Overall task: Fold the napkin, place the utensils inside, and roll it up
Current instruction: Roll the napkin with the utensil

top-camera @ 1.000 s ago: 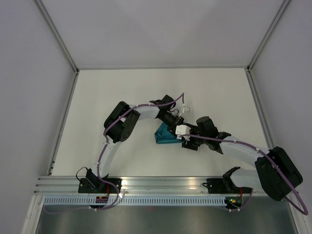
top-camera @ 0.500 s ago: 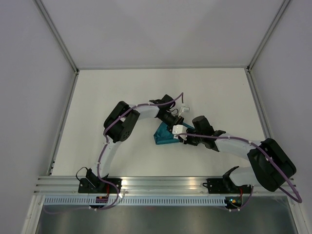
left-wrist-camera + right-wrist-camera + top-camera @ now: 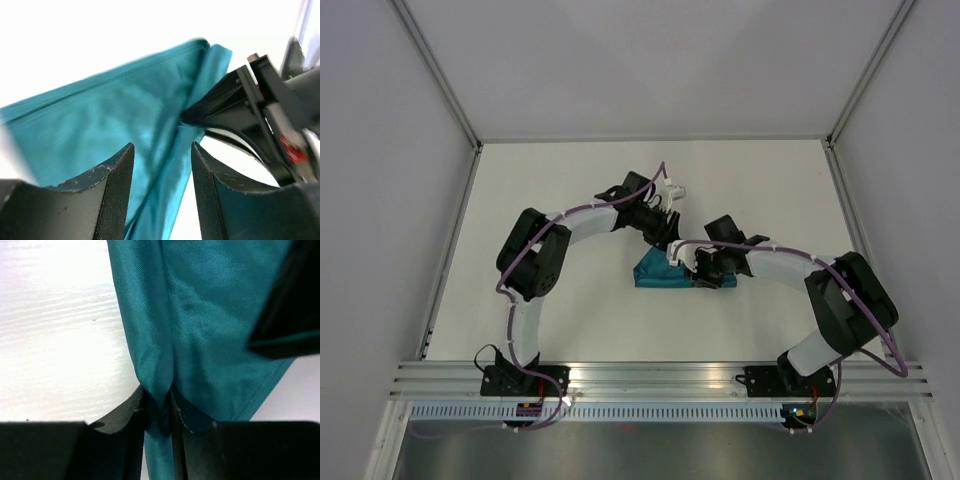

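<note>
White table point(image 3: 770, 190): right gripper point(image 3: 159, 405) clenched on napkin point(image 3: 210, 315) fold; left gripper point(image 3: 161, 150) parted near it, holding nothing.

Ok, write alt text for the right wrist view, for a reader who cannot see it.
The right tool, closed at the bottom of the frame, pinches a fold of the teal napkin, which spreads up across the picture. White table shows at left; a dark blurred shape cuts in at right.

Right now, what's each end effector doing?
Left end effector: open, gripping nothing.
Right end effector: closed on a fold of the napkin.
</note>
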Tool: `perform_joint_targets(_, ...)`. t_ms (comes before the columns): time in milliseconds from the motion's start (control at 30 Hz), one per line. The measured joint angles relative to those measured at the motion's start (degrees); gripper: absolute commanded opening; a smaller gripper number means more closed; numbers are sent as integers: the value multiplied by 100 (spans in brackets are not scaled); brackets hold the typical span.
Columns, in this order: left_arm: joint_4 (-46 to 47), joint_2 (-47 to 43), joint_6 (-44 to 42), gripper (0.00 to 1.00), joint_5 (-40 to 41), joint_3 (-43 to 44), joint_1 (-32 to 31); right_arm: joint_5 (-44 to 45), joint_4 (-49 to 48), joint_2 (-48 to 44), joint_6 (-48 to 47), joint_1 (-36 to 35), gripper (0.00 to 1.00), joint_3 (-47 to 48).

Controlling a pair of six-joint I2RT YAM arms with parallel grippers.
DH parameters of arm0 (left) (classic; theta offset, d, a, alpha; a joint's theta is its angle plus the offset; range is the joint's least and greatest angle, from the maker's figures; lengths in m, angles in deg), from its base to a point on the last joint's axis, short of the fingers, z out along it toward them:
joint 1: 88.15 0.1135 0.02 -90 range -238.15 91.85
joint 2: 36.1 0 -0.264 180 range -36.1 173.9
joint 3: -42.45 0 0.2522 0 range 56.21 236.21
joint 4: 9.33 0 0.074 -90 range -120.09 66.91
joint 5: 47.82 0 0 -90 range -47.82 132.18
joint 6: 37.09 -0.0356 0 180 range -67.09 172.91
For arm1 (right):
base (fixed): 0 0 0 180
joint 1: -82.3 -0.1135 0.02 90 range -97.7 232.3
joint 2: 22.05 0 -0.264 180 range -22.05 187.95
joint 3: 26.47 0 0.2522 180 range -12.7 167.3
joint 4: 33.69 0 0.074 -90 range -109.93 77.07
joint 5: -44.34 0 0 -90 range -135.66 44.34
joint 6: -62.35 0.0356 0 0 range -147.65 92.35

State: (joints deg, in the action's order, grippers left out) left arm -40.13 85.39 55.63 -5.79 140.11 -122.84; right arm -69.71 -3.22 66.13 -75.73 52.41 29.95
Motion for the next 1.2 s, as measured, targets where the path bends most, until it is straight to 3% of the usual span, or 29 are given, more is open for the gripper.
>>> perform_joint_targets(267, 1180, -1718, 391, 57, 1512, -1281, 262, -973, 1910, 1368, -483, 555, 29, 1670)
perform_joint_targets(500, 2481, -3346, 511, 57, 3047, -3062, 190, -1714, 3353, 2472, -678, 953, 29, 2889)
perform_joint_targets(600, 2924, -3864, 494, 58, 3615, -3720, 42, -1937, 3886, 2909, -682, 1060, 29, 3362)
perform_joint_targets(700, 3338, -4170, 195, 59, 4387, -4190, -516, -2059, 4363, 3283, -675, 1119, 29, 3781)
perform_joint_targets(933, 3816, -3661, -1182, 59, 5818, -4216, -2271, -2181, 5167, 3921, -586, 1182, 29, 4527)
perform_joint_targets(1200, 3912, -2269, -2577, 61, 6677, -3860, -3257, -2275, 5685, 4330, -531, 1228, 29, 4977)
